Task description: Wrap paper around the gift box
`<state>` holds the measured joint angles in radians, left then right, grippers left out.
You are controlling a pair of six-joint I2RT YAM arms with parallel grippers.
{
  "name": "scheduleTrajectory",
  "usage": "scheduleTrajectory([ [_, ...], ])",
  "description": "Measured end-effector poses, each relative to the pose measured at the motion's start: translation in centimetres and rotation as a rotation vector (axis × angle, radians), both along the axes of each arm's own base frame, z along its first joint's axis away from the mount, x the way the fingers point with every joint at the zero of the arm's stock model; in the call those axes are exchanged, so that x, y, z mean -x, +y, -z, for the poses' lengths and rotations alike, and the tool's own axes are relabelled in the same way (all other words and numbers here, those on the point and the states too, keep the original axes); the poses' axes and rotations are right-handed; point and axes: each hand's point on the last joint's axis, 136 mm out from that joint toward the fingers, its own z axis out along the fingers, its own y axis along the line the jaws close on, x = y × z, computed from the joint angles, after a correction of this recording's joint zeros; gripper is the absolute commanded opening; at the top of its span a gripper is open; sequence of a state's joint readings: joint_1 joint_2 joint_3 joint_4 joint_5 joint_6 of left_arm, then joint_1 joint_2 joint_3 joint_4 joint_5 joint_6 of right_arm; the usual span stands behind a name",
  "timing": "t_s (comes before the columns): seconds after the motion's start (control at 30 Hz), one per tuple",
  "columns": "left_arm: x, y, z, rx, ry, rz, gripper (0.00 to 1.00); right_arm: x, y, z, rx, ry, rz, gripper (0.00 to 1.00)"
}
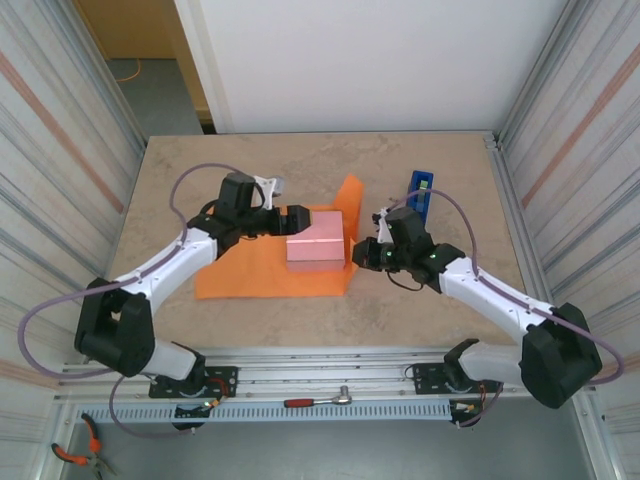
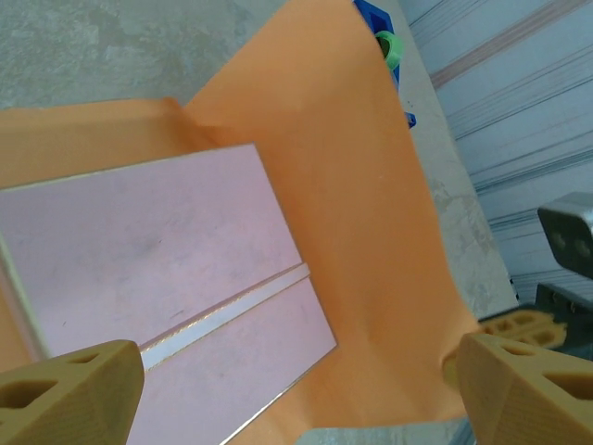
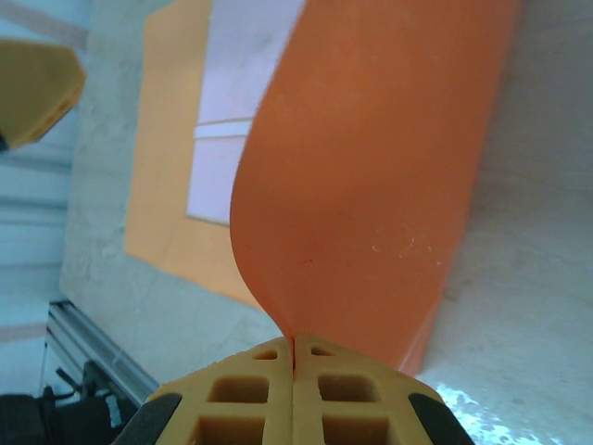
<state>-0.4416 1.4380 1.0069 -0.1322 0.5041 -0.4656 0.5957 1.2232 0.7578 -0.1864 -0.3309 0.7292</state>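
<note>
The pale pink gift box rests on the right part of the orange paper, which lies flat to its left. The paper's right end is lifted into a standing flap beside the box. My right gripper is shut on the edge of that flap; in the right wrist view the paper rises out of the closed gripper, with the box behind. My left gripper hangs open over the box's left edge. In the left wrist view its fingertips stand wide apart above the box and paper, holding nothing.
A blue tape dispenser stands on the table behind the right gripper and peeks over the flap in the left wrist view. Corrugated walls close both sides. A ratchet lies on the front rail, pliers below left.
</note>
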Motion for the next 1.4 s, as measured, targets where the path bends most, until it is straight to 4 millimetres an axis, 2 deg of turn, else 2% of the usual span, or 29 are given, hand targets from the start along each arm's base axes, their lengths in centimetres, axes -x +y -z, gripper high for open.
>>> scheduleTrajectory([
  [0.3,-1.5,-3.6,-0.2,-0.015,-0.001,0.039,0.87,0.7,2.5,0.7,0.02,0.01,-0.094,0.0],
  [0.43,-1.4,-4.6,0.8,-0.035,0.016,0.052,0.87,0.8,3.2,0.7,0.016,0.011,-0.113,0.0],
  [0.53,-1.0,-5.1,1.8,-0.054,0.037,0.062,0.81,0.8,3.6,0.5,0.009,0.006,-0.124,0.0],
  [0.77,-0.5,-5.9,3.3,-0.072,0.068,0.082,0.53,0.9,4.3,1.1,0.01,0.012,-0.14,0.0],
  [0.87,-0.6,-6.0,3.8,-0.078,0.075,0.084,0.44,0.9,4.6,1.3,0.009,0.015,-0.149,0.0],
  [0.93,-0.6,-6.1,4.1,-0.079,0.081,0.087,0.33,0.9,4.9,1.3,0.008,0.015,-0.153,0.0],
  [1.0,-0.6,-6.1,4.3,-0.082,0.081,0.094,0.17,0.7,5.1,1.1,0.003,0.012,-0.157,0.0],
  [1.03,-0.5,-6.1,4.4,-0.084,0.081,0.098,0.09,0.7,5.3,0.9,-0.003,0.008,-0.16,0.04],
  [1.07,-0.5,-6.1,4.5,-0.086,0.08,0.1,0.02,0.6,5.4,0.7,-0.008,0.005,-0.162,0.14],
  [1.13,-0.5,-6.1,4.7,-0.095,0.076,0.108,0.0,0.5,5.6,0.2,-0.02,0.0,-0.167,0.35],
  [1.17,-0.6,-6.0,4.8,-0.101,0.075,0.11,0.0,0.4,5.7,-0.1,-0.027,-0.002,-0.165,0.41],
  [1.27,-0.9,-5.4,4.9,-0.107,0.071,0.103,0.0,-0.2,5.4,-0.7,-0.041,-0.013,-0.158,0.46],
  [1.4,-1.6,-3.8,5.5,-0.12,0.078,0.071,0.0,-2.1,3.4,-1.7,-0.063,-0.026,-0.094,0.47],
])
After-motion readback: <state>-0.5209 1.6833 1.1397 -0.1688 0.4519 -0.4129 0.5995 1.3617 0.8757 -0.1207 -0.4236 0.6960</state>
